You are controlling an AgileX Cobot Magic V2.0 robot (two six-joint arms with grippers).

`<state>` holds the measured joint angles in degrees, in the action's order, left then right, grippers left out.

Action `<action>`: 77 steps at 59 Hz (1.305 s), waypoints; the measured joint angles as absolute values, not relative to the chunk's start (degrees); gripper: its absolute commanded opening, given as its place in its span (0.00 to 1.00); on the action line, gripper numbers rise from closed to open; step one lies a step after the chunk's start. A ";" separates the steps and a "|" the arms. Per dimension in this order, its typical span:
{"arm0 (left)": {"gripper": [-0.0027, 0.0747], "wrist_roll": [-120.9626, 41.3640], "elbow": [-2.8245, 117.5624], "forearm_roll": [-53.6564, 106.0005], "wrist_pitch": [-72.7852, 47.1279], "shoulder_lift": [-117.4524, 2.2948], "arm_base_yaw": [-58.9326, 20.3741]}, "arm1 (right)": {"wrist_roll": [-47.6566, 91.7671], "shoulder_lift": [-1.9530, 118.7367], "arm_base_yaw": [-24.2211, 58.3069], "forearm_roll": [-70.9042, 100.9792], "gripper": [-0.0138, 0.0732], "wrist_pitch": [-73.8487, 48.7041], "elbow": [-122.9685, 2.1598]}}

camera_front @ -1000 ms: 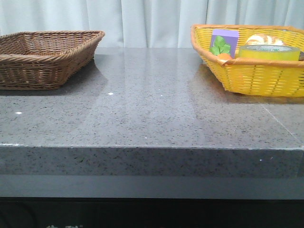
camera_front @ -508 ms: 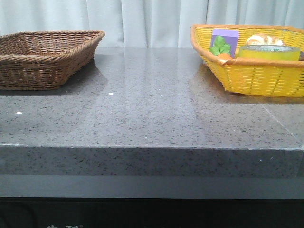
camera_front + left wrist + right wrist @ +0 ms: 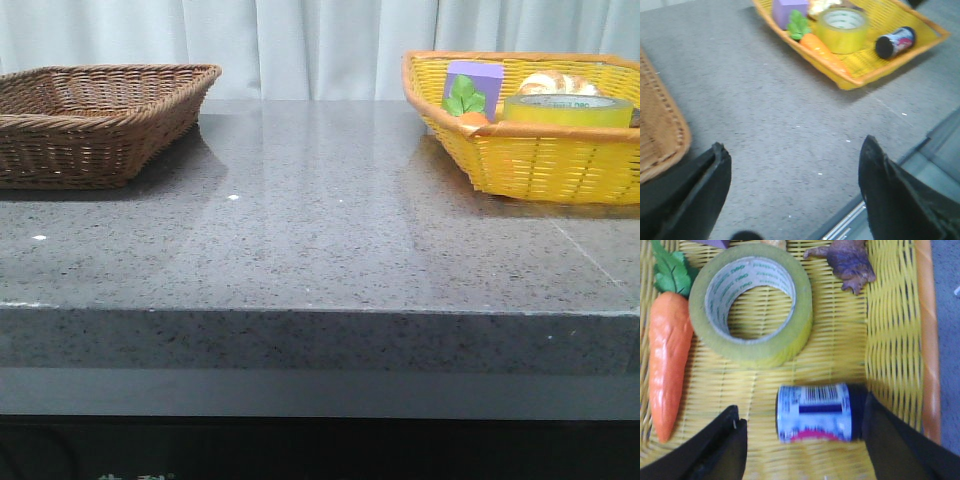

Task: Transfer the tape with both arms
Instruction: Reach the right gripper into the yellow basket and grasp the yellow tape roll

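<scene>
- Right end effector (image 3: 802,412) spread wide, dark fingers parted and grasping nothing, poised above the yellow woven basket (image 3: 890,340).
- Directly between those fingers in the right wrist view: a small cylindrical can with a white barcode label and black ends (image 3: 815,412), lying on its side on the basket floor.
- Just beyond the can, apart from it: the wide roll of translucent yellow packing tape (image 3: 800,315), lying flat, white core with green print facing up, untouched.
- Beside the roll: an orange plastic carrot with green leaves (image 3: 667,365), close to or touching the roll's edge, hard to tell which.
- Left end effector (image 3: 794,147) also released and empty, hanging over the bare grey speckled stone table (image 3: 765,125), well apart from the tape (image 3: 840,42).
- Near that arm, at the table's left side: an empty-looking brown wicker basket (image 3: 90,130), likely the destination.
- Over the last second, no visible change in the front view: tape (image 3: 567,108) at the same spot in the yellow basket (image 3: 540,165), next to a purple block (image 3: 472,78), no arm entering the frame.
- Meaning for the task: nothing transferred yet, pickup not begun; probably still the approach step.
- Next move, as a judgement: shift past the can to centre over the roll before closing, otherwise risk of clamping the can instead.
</scene>
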<state>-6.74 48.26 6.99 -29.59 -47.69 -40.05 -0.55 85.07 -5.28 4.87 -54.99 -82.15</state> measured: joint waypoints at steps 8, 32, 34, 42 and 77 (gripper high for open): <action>0.67 -6.86 48.26 6.99 -29.59 -47.69 -43.07 | -0.55 92.89 -5.37 4.87 0.75 -56.81 -89.70; 0.67 -6.86 48.26 6.99 -29.56 -47.69 -43.90 | -0.55 111.48 -5.55 7.28 0.75 -61.77 -108.52; 0.67 -6.86 48.26 6.99 -29.46 -47.69 -43.90 | -0.55 112.77 -5.55 7.28 0.75 -62.13 -109.64; 0.67 -6.86 48.26 6.99 -29.46 -47.69 -43.90 | -0.69 117.04 -5.55 7.42 0.75 -64.07 -112.59; 0.67 -6.86 48.26 6.99 -29.34 -47.69 -43.90 | -0.58 122.02 -5.55 8.91 0.33 -70.10 -116.96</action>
<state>-6.86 48.26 6.99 -29.34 -47.69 -43.90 -0.58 122.02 -5.55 8.91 -70.10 -116.96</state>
